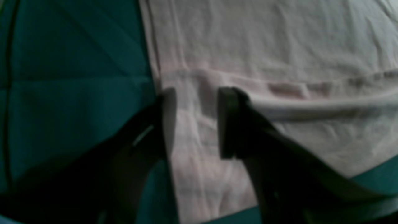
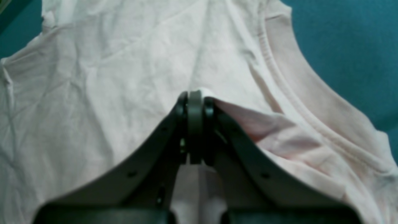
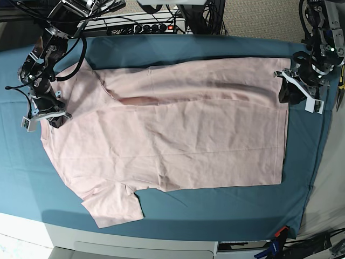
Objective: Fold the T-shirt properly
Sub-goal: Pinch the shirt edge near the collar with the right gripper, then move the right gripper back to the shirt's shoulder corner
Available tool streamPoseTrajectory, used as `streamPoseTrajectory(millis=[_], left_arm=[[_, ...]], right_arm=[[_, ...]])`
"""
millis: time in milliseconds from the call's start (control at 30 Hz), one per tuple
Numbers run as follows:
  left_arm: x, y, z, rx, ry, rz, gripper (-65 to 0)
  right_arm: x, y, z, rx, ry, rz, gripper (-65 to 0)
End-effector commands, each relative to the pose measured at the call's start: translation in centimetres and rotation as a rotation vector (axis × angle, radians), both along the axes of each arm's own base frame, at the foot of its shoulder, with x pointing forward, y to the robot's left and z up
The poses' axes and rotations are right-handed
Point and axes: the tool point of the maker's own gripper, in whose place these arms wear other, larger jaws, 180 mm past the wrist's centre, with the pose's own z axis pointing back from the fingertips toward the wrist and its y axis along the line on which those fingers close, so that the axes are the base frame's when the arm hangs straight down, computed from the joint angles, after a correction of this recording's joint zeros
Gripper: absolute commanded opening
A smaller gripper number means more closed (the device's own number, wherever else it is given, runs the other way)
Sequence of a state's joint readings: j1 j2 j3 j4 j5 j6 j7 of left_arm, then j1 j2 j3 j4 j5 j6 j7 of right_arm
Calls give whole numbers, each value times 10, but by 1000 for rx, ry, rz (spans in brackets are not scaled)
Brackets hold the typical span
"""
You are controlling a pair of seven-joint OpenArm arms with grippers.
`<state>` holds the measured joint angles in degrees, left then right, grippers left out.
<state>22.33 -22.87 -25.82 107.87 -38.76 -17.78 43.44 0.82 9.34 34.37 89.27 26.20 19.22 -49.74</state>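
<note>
My shirt (image 3: 178, 129) is pale pink all over, plain, with no print showing on the upturned face; a deeper pink streak sits in the shadowed fold near its upper edge. In my right wrist view the ribbed collar (image 2: 314, 102) is the same pale pink, a shade warmer than the body. The cloth (image 3: 226, 208) beneath is plain teal, crossed by faint creases. My right gripper (image 2: 195, 102) reads dark grey to black. My left gripper (image 1: 196, 124) reads black in shadow, and in the base view it carries white side brackets. A small red light (image 3: 171, 27) shows on the black strip behind the cloth.
</note>
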Motion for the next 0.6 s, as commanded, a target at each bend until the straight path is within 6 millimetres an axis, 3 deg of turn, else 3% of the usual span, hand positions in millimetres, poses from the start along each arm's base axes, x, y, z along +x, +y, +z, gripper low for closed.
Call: streamPoseTrajectory(millis=[0,300,433,567], left_arm=[[6,2,11,9,-39,-6,-416],[4,2,8,11,-26,-7,-416],[4,2,8,11,-24,-8,-416],[2,2,6,13,-11,-10,-416]], right_arm=[[8,-7,18,-22,-51,-4,-650],[-1,6,2,-5,51,71,-650],[-4,11,0,10,78,111,-452],[-10,-6,6,-26,126,117,-416]])
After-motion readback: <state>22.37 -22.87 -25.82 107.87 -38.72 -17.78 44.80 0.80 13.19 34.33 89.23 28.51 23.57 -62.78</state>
